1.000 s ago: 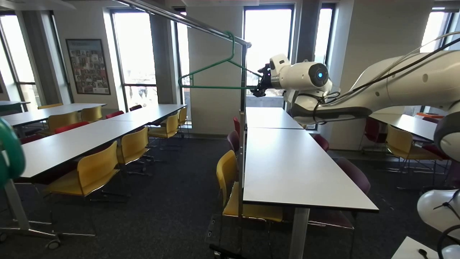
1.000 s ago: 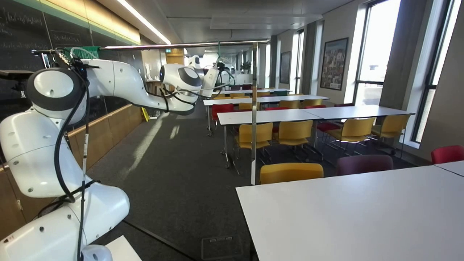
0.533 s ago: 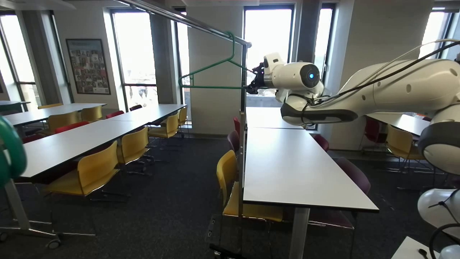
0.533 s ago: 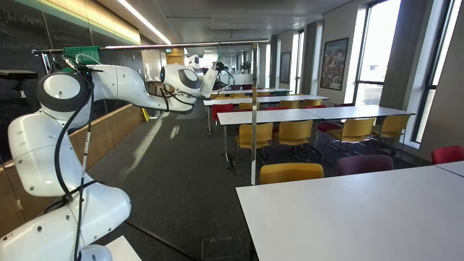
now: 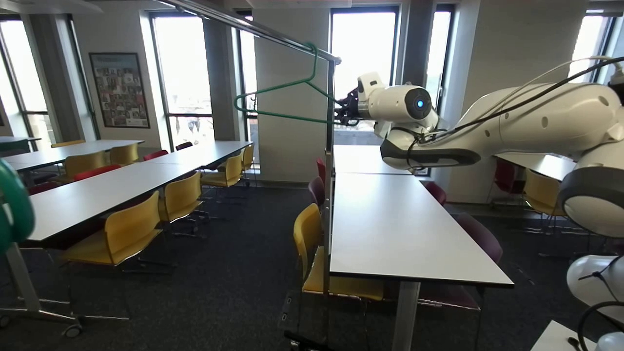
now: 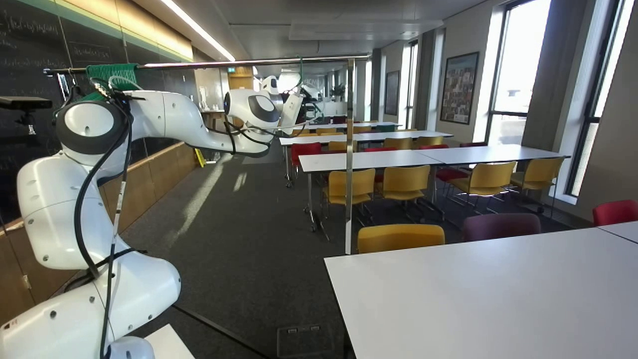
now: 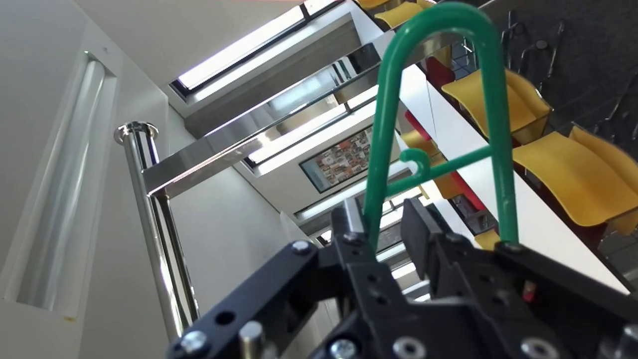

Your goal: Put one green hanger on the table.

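A green hanger (image 5: 292, 116) hangs by its hook from the metal rail, tilted, its free end a little raised. My gripper (image 5: 342, 111) reaches its other corner from the side. In the wrist view, the hanger (image 7: 388, 104) runs down as a long loop, one bar passing between the jaws of the gripper (image 7: 385, 217). That bar lies against the left finger, while a gap shows between it and the pad (image 7: 418, 239) on the right. The loop's other bar passes outside the right finger. The white table (image 5: 390, 224) stands below with nothing on its top.
The rail (image 6: 209, 64) carries a bunch of green hangers (image 6: 117, 74) at its far left. Its upright post (image 5: 329, 195) rises beside the table. Yellow chairs (image 5: 131, 229) line another long table (image 5: 112, 180). A blurred green object (image 5: 17, 209) fills the left edge.
My arm has moved toward the hanger, its gripper now around the corner. The jaws have drawn closer together. The hanger's free end has shifted outward and up.
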You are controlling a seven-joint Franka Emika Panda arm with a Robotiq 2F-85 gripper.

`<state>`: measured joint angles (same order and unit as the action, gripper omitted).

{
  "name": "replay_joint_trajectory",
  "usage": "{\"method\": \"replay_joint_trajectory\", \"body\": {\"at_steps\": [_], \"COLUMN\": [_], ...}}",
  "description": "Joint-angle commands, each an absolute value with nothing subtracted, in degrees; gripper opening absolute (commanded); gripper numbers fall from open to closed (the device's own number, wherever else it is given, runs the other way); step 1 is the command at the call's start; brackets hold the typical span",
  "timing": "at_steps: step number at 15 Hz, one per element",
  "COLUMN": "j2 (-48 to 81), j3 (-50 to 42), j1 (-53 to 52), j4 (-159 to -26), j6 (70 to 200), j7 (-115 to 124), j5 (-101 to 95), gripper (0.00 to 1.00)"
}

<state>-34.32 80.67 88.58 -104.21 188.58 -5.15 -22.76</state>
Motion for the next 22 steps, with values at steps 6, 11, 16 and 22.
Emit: {"method": "replay_joint_trajectory", "body": {"at_steps": [6,11,16,22], "j2": [-35.19,-31.18,-26.39,-25.25], "j3": [80.8,79.23,71.26,60.26], "j1": [90.36,85.04,72.4,61.33], "j4": [-102.39,-102.29,-104.75,-111.06], "j6": [189.25,186.1,179.98,172.73], "j7": [-6.92,-6.31,-6.29,-5.94], "j5": [-20.48,-18.05,-15.7,-18.05], "gripper": [0.03,0.03,0.03,0.03]}}
